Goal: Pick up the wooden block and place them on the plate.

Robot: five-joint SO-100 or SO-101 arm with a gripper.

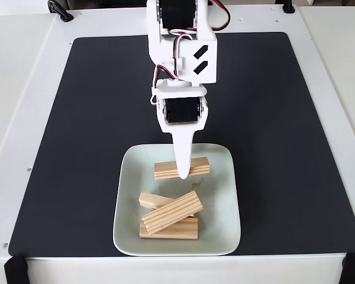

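In the fixed view, the jaws (pixel 183 173) point down over the plate (pixel 225 231) and cover the middle of one wooden block (pixel 165 170); whether they clamp it cannot be told. Three more blocks (pixel 171 214) lie stacked on the plate's near half, the lowest partly hidden, on a black mat (pixel 83 118) covering the tabletop (pixel 18 71).

White arm (pixel 180 53) with black servos, red-and-white cables, two black slanted marks.
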